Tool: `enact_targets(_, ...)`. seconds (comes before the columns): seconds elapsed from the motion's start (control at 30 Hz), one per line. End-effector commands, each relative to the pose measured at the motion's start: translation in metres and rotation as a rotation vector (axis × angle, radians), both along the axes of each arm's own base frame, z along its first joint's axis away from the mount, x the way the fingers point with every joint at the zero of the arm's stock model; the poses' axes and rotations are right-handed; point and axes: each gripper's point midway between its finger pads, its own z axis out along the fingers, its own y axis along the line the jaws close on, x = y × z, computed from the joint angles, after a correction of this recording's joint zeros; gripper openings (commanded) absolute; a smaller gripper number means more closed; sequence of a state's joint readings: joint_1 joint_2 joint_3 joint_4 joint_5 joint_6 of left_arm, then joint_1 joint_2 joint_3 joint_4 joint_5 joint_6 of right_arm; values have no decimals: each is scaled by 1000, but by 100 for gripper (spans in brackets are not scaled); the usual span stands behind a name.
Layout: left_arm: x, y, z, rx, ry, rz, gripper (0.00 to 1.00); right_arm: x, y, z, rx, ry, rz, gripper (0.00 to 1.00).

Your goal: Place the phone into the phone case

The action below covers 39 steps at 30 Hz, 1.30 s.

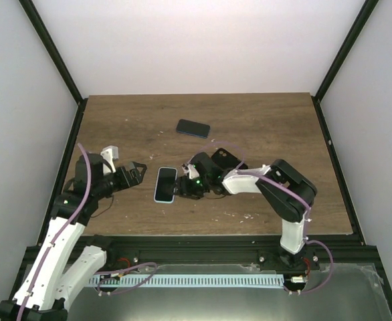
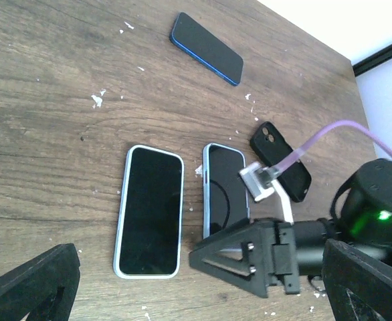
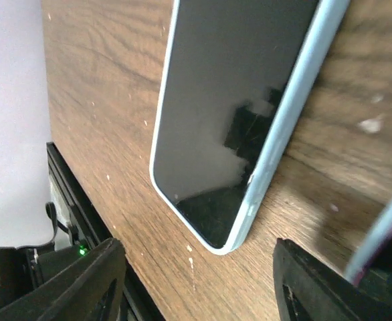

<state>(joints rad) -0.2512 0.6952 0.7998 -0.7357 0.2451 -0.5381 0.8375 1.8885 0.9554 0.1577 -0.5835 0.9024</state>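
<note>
A phone point(image 1: 165, 184) with a glossy black screen and a light blue rim lies flat on the wooden table; it also shows in the left wrist view point(image 2: 149, 210) and the right wrist view point(image 3: 243, 100). Right beside it lies a second blue-rimmed phone, screen up with a cable reflected in it; only its edge point(image 3: 378, 231) shows in the right wrist view. My right gripper point(image 1: 186, 187) is open and low over the second phone's near end, its finger point(image 2: 249, 257) covering that end. My left gripper point(image 1: 137, 172) is open and empty, just left of the phone.
A dark phone with a blue edge point(image 1: 192, 128) lies farther back on the table. A black case with a camera cutout point(image 1: 226, 159) lies behind the right wrist. The right arm's purple cable point(image 2: 330, 134) arches over it.
</note>
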Motion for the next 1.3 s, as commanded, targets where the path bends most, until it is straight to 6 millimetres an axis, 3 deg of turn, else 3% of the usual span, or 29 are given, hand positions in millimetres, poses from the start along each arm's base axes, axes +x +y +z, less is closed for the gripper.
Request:
enact_targets(0.0, 2, -2, -1, 9, -10, -17, 100, 28, -19, 35, -27, -143, -31, 65)
enact_targets(0.1, 1, -2, -2, 10, -2, -21, 100, 47, -37, 42, -65, -199, -58, 74)
enact_targets(0.27, -1, -3, -2, 6, 0, -27, 100, 95, -69, 59, -156, -344, -115, 97)
enact_targets(0.4, 0, -5, 0, -1, -2, -38, 100, 143, -95, 66, -296, -455, -196, 100)
enact_targets(0.53, 1, -6, -1, 4, 3, -42, 100, 191, -110, 75, -330, -548, -256, 100)
enact_targets(0.7, 1, -6, -4, -1, 10, -38, 100, 245, -111, 77, -329, -625, -280, 100)
enact_targets(0.8, 0, -6, -4, -7, 11, -34, 100, 268, -101, 80, -341, -761, -192, 100)
enact_targets(1.0, -2, -7, -3, -17, 11, -37, 100, 290, -85, 66, -432, -936, 79, 100)
enact_targets(1.27, -1, -8, -7, -18, 29, -39, 100, 331, -81, 43, -471, -926, 146, 100)
